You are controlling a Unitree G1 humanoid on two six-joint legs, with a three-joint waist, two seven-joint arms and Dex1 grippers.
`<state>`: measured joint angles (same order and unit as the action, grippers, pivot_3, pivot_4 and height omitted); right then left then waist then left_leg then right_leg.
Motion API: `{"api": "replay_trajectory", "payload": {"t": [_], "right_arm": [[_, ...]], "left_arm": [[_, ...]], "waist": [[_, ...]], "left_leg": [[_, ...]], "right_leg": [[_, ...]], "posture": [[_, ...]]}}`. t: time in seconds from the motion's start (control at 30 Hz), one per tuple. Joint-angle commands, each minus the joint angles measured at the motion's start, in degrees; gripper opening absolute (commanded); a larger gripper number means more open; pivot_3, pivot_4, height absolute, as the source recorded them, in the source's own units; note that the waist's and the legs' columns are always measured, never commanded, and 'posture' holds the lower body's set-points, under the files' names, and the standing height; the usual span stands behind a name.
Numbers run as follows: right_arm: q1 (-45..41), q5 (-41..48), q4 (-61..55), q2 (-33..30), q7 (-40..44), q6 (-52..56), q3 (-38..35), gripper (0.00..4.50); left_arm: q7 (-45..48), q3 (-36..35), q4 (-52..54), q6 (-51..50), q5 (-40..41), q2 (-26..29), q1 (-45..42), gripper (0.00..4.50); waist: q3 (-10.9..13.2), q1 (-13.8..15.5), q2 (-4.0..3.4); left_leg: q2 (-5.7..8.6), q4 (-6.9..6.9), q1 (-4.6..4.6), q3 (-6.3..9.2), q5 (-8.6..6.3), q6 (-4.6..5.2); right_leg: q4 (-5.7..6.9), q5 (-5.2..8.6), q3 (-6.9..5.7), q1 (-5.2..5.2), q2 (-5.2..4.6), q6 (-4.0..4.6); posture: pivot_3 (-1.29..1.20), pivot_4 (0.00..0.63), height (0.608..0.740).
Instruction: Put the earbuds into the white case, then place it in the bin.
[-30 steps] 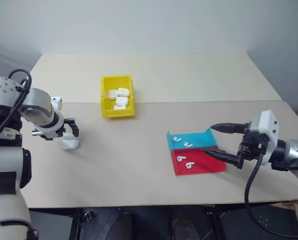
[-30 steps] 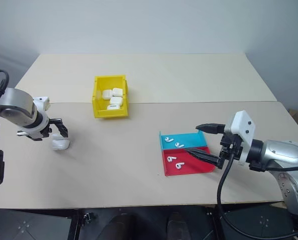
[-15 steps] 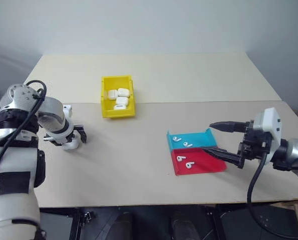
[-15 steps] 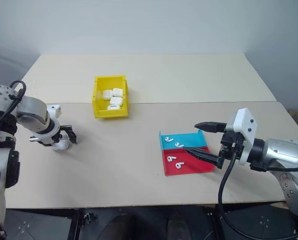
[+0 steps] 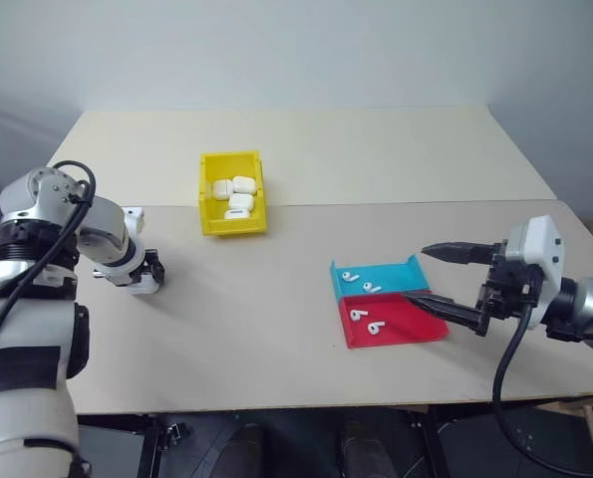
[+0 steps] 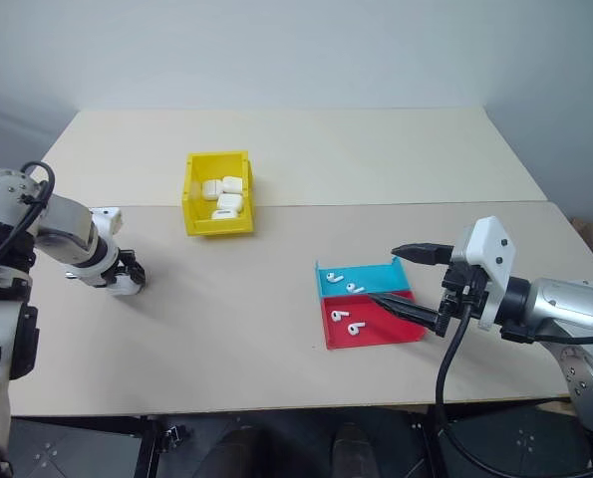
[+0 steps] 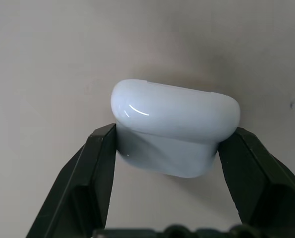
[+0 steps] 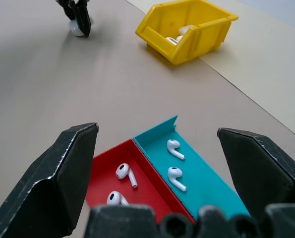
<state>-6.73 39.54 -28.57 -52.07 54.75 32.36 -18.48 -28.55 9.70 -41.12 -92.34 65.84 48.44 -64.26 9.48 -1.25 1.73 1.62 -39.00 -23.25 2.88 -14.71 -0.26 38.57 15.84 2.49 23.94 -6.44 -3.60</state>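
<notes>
Right wrist view: four earbuds (image 8: 173,147) in tray (image 8: 206,186), cases in bin (image 8: 197,29).

A lab-like test setup: bare beige table (image 5: 316,319) before plain grey walls (image 5: 296,50).

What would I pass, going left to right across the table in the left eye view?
Left gripper clamped on a white case → yellow bin → cyan-and-red tray with four earbuds → right gripper, open.
</notes>
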Motion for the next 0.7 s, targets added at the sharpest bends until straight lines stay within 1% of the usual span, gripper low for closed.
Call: {"api": "replay_trajectory", "payload": {"t": [0.03,0.07,0.1,0.17,0.23,0.3,0.37,0.4,0.43,0.47,0.5,0.57,0.7], "right_arm": [[-2.2,-0.4,0.9,-0.3,0.4,-1.8,-0.2,4.50],[-2.5,-0.4,1.1,-0.2,0.5,-1.8,-0.2,4.50],[-3.0,-0.5,1.5,-0.3,0.6,-1.8,-0.1,4.50],[-3.7,-0.6,1.9,-0.3,0.9,-2.0,0.1,4.50],[-5.0,0.4,2.4,-0.2,1.1,-1.3,0.3,4.50],[-5.8,1.0,2.8,-0.5,1.9,-0.9,0.7,4.50],[-6.4,0.9,3.2,-1.4,2.8,-0.3,1.5,4.50],[-6.7,0.8,3.3,-2.1,3.6,0.1,2.2,4.50],[-7.0,0.4,3.4,-2.8,4.3,0.1,2.8,4.50],[-7.3,0.2,3.4,-3.3,5.2,-0.1,3.2,4.50],[-7.7,0.3,3.3,-4.0,6.1,0.0,3.6,4.50],[-8.4,0.3,3.2,-5.1,7.3,0.0,4.4,4.50],[-8.8,-1.7,2.5,-8.1,10.0,-0.3,7.0,4.50]], "left_arm": [[8.2,-3.1,21.1,-0.2,7.4,2.3,2.5,2.84],[9.9,-4.3,25.3,-0.2,7.5,2.4,3.6,2.84],[12.1,-7.2,30.6,0.7,8.2,1.6,4.7,2.84],[18.2,-11.8,42.5,7.5,7.6,0.6,8.7,2.84],[29.8,-13.8,53.2,17.8,3.9,0.4,14.2,2.84],[42.7,-13.7,59.7,30.1,-2.3,-0.3,19.8,2.84],[53.0,-14.5,62.1,40.6,-6.1,-3.2,24.4,2.84],[59.2,-15.2,63.1,49.5,-9.4,-6.1,27.6,2.84],[65.4,-15.3,63.4,55.5,-11.5,-7.8,30.1,2.84],[71.9,-14.8,63.1,59.1,-12.4,-8.5,31.6,2.84],[78.8,-14.3,62.4,62.2,-12.7,-9.3,32.8,2.84],[88.9,-13.5,60.4,65.4,-12.6,-10.1,33.7,2.84],[101.4,-11.5,55.2,69.2,-14.5,-11.1,32.6,2.84]], "waist": [[0.0,0.0,0.00],[0.0,0.3,0.00],[0.0,0.5,0.00],[0.0,0.4,0.00],[0.0,0.3,-0.01],[0.0,0.1,-0.08],[-0.1,0.1,-0.20],[-0.1,0.1,-0.24],[-0.1,0.3,-0.26],[-0.1,0.3,-0.26],[-0.1,0.3,-0.26],[-0.1,0.4,-0.26],[-0.2,0.5,-0.27]], "left_leg": [[0.00,0.00,-0.07,0.01,0.04,-0.07],[0.00,-0.01,-0.10,0.00,0.16,-0.28],[0.01,-0.01,-0.13,0.02,0.19,-0.32],[0.01,-0.01,-0.13,0.01,0.18,-0.32],[-0.01,0.02,-0.12,-0.04,0.19,-0.33],[-0.07,0.04,-0.07,-0.13,0.20,-0.35],[-0.10,0.08,0.02,-0.25,0.20,-0.34],[-0.12,0.08,0.07,-0.28,0.16,-0.28],[-0.12,0.06,0.09,-0.29,0.07,-0.12],[-0.13,0.06,0.14,-0.32,0.01,-0.01],[-0.15,0.04,0.20,-0.30,-0.04,0.07],[-0.20,0.03,0.34,-0.38,-0.11,0.19],[-0.22,0.00,0.56,-0.34,-0.22,0.39]], "right_leg": [[0.06,0.00,0.01,0.08,-0.02,0.00],[0.07,0.00,0.02,0.12,-0.02,0.00],[0.07,0.00,0.02,0.13,-0.04,0.00],[0.03,0.00,0.02,0.12,-0.04,0.00],[-0.03,0.00,0.04,0.11,-0.04,0.00],[-0.16,0.00,0.07,0.06,-0.02,0.01],[-0.51,0.00,0.10,0.00,0.01,0.01],[-0.53,0.00,0.12,-0.06,0.03,0.01],[-0.55,0.00,0.10,-0.13,0.03,0.01],[-0.56,0.00,0.11,-0.18,0.03,0.01],[-0.62,0.00,0.05,-0.31,0.05,0.01],[-0.78,0.00,-0.04,-0.57,0.11,0.01],[-0.92,0.00,-0.11,-0.91,0.11,0.01]], "posture": [[0.00,0.150,0.740],[0.00,0.150,0.740],[0.00,0.150,0.740],[0.00,0.150,0.740],[0.00,0.150,0.740],[0.00,0.150,0.740],[0.00,0.150,0.740],[0.00,0.150,0.740],[0.00,0.150,0.740],[0.00,0.150,0.740],[0.00,0.150,0.740],[0.00,0.150,0.740],[0.00,0.150,0.740]]}}
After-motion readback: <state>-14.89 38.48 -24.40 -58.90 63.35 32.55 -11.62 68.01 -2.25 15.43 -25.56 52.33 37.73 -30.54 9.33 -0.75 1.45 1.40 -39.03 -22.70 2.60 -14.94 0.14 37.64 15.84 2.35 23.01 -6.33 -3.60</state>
